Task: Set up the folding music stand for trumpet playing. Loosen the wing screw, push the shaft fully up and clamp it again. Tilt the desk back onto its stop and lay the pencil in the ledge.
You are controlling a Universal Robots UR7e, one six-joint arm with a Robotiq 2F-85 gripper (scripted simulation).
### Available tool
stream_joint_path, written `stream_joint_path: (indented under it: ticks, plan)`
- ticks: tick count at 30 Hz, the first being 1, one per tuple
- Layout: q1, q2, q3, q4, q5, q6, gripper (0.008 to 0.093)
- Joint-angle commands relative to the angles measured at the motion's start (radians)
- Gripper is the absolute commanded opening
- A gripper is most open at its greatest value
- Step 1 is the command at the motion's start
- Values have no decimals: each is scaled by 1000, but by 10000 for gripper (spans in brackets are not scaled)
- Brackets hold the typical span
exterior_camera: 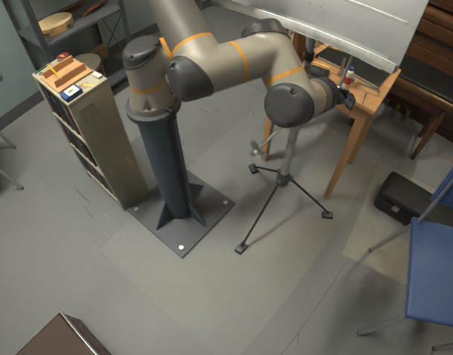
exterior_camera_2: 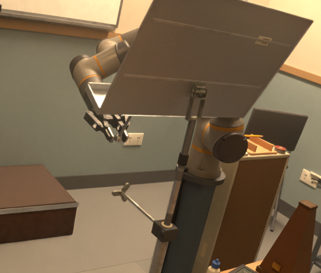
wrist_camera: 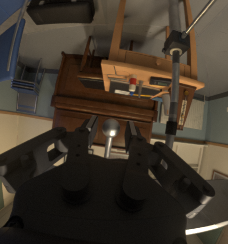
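My gripper point(exterior_camera_2: 116, 138) hangs below the left corner of the stand's desk point(exterior_camera_2: 201, 56), its fingers open around a ball-ended handle point(wrist_camera: 110, 128) without holding it. The desk sits high on the raised shaft point(exterior_camera_2: 181, 164), tilted back, with its ledge point(exterior_camera_2: 96, 94) just above the gripper. The wing screw point(exterior_camera_2: 121, 193) sticks out on a long rod from the clamp block point(exterior_camera_2: 164, 230) on the stand's tube. The yellow pencil point(exterior_camera: 52, 71) lies on a wooden holder on top of the bookcase point(exterior_camera: 91, 130), far from the gripper.
The bookcase stands left of my pedestal point(exterior_camera: 173, 179). A wooden side table point(exterior_camera: 353, 95) with small items and a piano stand behind the stand's tripod point(exterior_camera: 282, 198). A blue chair point(exterior_camera: 435, 263) and a black case point(exterior_camera: 405, 198) sit to the right.
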Motion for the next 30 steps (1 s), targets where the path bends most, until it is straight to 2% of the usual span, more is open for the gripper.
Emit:
stream_joint_path:
  ticks: [1,19,30]
  plan:
    - [-5,-1,-5,10,-3,-7,440]
    - [-134,0,-130,275,-90,-177,440]
    - [-174,8,-176,348,-119,-221,440]
